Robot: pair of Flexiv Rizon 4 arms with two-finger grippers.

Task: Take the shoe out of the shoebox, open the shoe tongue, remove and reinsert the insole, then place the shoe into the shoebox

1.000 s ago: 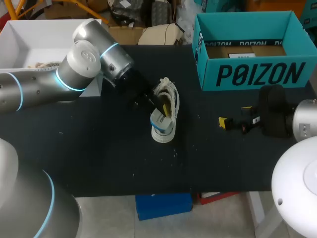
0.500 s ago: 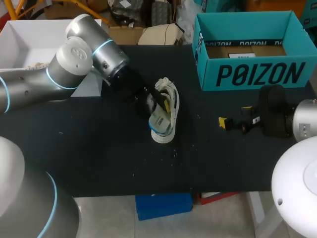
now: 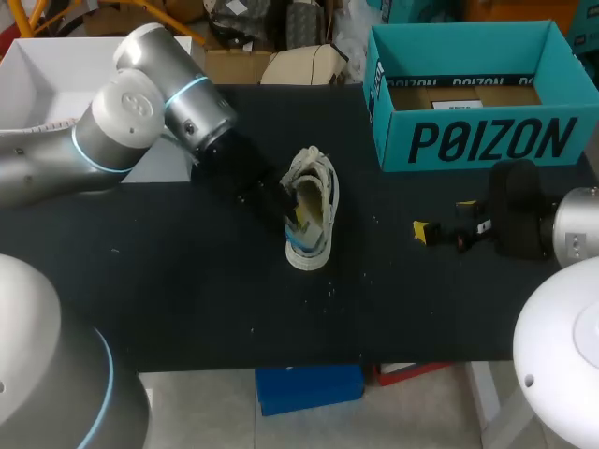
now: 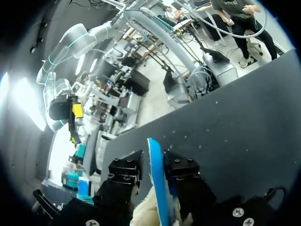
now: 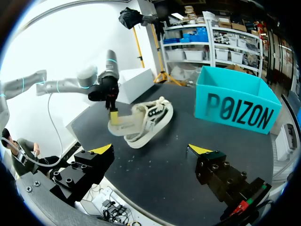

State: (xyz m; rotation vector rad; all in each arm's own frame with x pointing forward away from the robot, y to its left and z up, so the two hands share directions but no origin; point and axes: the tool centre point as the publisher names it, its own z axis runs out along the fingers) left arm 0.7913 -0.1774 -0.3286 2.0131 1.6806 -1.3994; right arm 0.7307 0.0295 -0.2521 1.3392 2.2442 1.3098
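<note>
The pale shoe point(image 3: 318, 192) lies on the black table, heel toward me. My left gripper point(image 3: 292, 213) is at the shoe's heel opening. In the left wrist view its two black fingers point(image 4: 124, 170) stand close on either side of the insole point(image 4: 159, 193), whose blue edge rises between them. The right wrist view shows the same gripper point(image 5: 113, 110) over the shoe point(image 5: 148, 117), with the beige insole point(image 5: 120, 125) at the heel. My right gripper point(image 3: 442, 217) rests open to the right of the shoe with nothing between its fingers point(image 5: 101, 149). The teal shoebox point(image 3: 468, 94) stands open at the back right.
A white box point(image 3: 56, 75) sits at the back left, behind my left arm. The shoebox point(image 5: 235, 106) holds a brown paper lining. Bare black tabletop point(image 3: 206, 299) stretches in front of the shoe and between the shoe and my right gripper.
My left arm has swung back to the left and its gripper has shifted slightly left at the shoe's heel. The right arm has not moved.
</note>
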